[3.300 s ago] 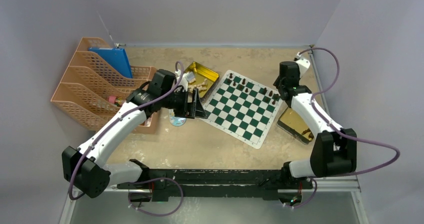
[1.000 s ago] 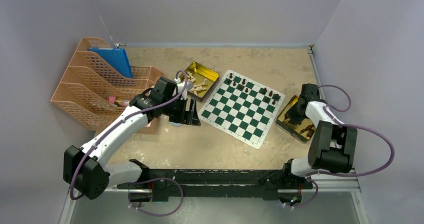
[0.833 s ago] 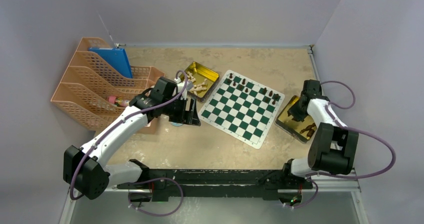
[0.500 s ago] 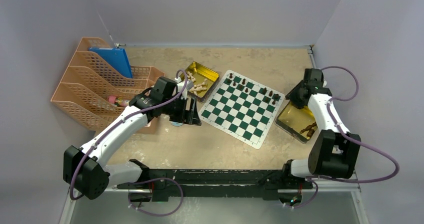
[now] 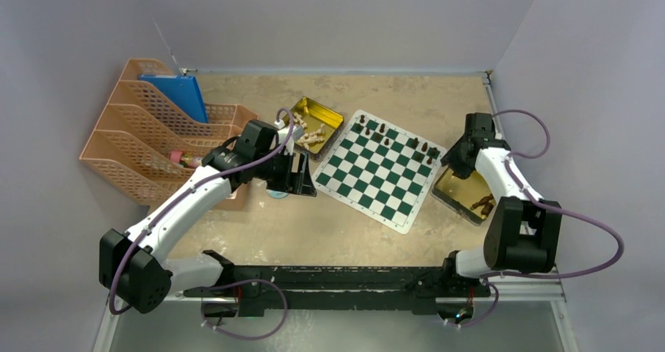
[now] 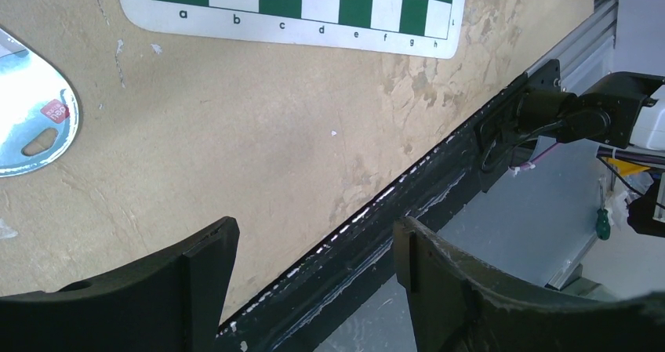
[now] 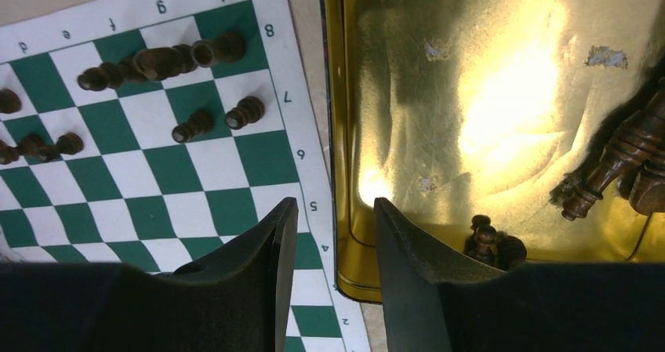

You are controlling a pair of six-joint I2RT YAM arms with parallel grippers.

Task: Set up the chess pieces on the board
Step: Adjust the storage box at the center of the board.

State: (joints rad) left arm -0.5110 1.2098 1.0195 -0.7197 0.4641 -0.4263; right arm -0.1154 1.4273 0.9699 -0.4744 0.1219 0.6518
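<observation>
Right claw [image 7: 329, 234]: fingers a little apart with nothing between them. It hangs over the seam where the board's [image 7: 157, 172] corner meets the right tin [image 7: 470, 70].
Dark pieces [image 7: 619, 160]: some lie loose in the right tin. Others are on the board's ranks by the 7 and 8 marks.
Way from right claw: in the wrist view the tin's pieces lie to the right of the fingers. A small clump sits just beside the right finger at the tin's near wall, and the larger ones lie farther off at the right edge.
Long axis: the larger ones lie on their sides, slanting from lower left to upper right in that view. A grip across that slant looks the surer one.
Left claw [image 6: 314, 242]: spread wide and empty, over bare counter [image 6: 235, 132] just off the board's a–h edge.
Beige pieces [image 5: 312, 138]: heaped in the left tin [image 5: 323, 110], just beyond the left claw. None can be made out on the board.
Nearer arm: the right for the dark pieces, the left for the beige.
Step in hand: likely the right claw swinging into its tin for another dark piece. Most squares are bare, so the task looks to be at an early stage.
Risk: the pieces are tiny and clumped, so two may come up together.
</observation>
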